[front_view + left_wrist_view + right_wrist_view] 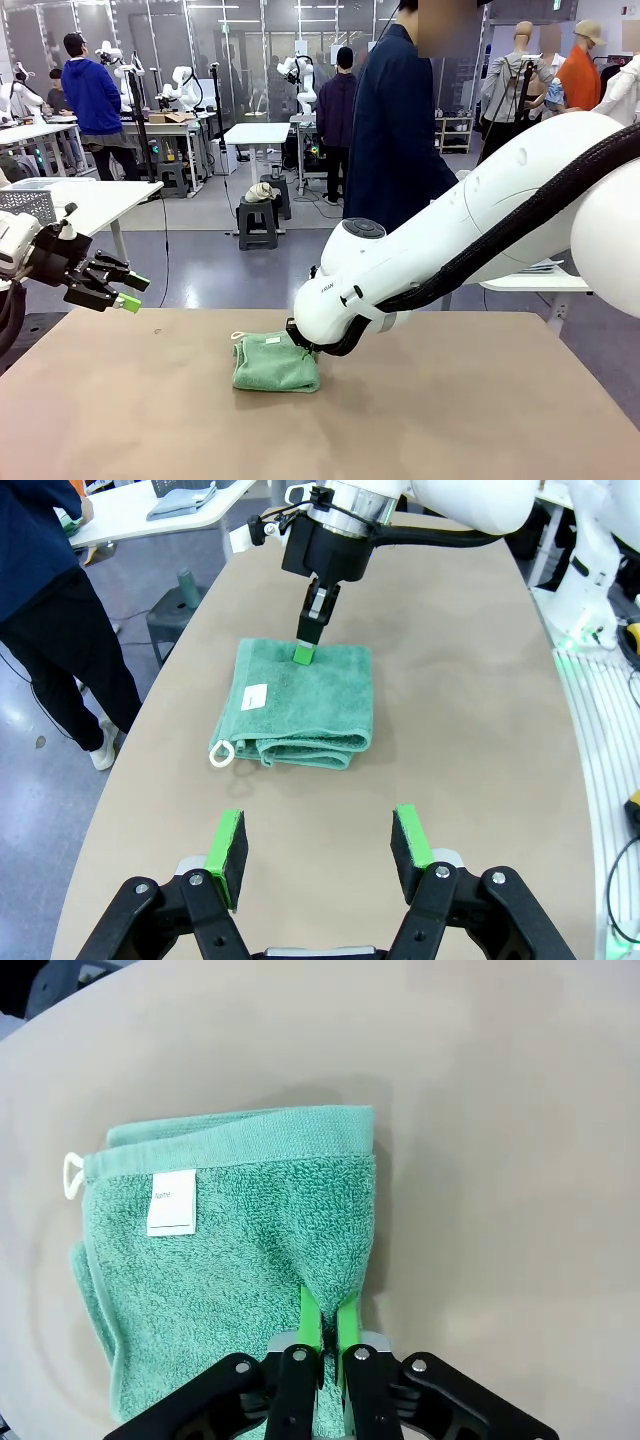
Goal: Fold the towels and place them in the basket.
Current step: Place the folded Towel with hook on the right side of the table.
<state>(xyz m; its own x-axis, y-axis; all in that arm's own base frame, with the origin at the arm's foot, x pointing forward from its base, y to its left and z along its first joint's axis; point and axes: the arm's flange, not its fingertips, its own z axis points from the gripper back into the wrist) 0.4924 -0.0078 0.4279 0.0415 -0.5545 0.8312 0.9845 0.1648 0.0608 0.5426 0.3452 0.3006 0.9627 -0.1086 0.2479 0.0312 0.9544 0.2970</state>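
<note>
Mint green towel [305, 700] lies near the middle of the counter [480, 400], folded into a thick, roughly square pad of several layers. The stacked layer edges face the left arm's side. White label [172, 1203] is on top. Pale hanging loop [220, 752] sticks out at one corner and rests on the counter.

Right gripper [327, 1322]: points steeply down onto the towel's edge on the side opposite the loop. Jaws narrow, almost together, with a ridge of terry apparently pinched between the green pads. In the front view the fabric rises slightly at that spot, which fits a pinch better than a plain press. Cannot tell how many layers are caught.

Left gripper [318, 852]: jaws wide, holding nothing. It hovers above the left part of the counter, aimed at the towel and well apart from it. Judgement: parked clear of the right arm's work, yet placed to support the pad if needed.

Person in a dark jacket [395, 130] stands at the far side, apart from the towel.

Judgement on step: folding of this towel looks complete, and the grasp is for dragging it a little way across the counter, which is not yet done.

Risk: if only the top layer is pinched, lifting would let the pad fall open. A grip through all the layers would keep the fold.
</note>
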